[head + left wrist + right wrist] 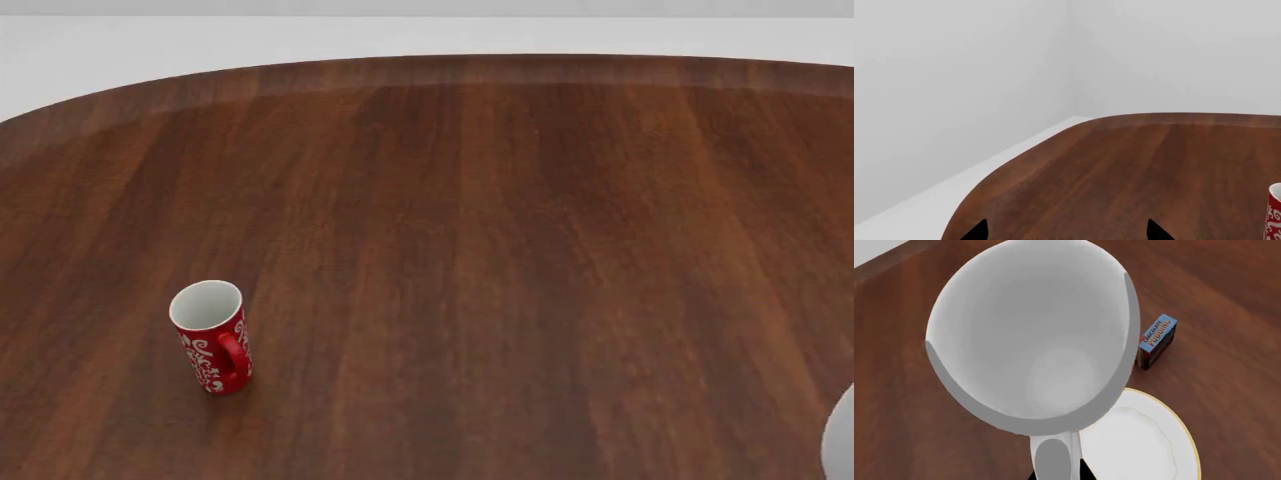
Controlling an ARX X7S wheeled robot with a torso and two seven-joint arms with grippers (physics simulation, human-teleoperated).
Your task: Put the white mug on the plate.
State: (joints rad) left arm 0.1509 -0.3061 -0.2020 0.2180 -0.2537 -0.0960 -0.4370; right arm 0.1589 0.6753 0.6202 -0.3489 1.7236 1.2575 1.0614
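Note:
The white mug [1031, 340] fills the right wrist view, seen from above into its opening, with its loop handle toward the camera. My right gripper [1056, 473] is shut on that handle; only dark fingertip slivers show beside it. The mug hangs above the table, over the edge of the plate [1141, 445], a round white dish with a thin gold rim. A sliver of the mug shows at the head view's right edge [841, 440]. My left gripper [1067, 234] is open and empty, low over the table.
A red mug with white swirls [211, 335] stands upright at the table's left, and shows at the edge of the left wrist view [1273, 212]. A chocolate pudding box [1157, 340] lies beyond the plate. The wooden table's rounded edge [441, 62] runs along the back.

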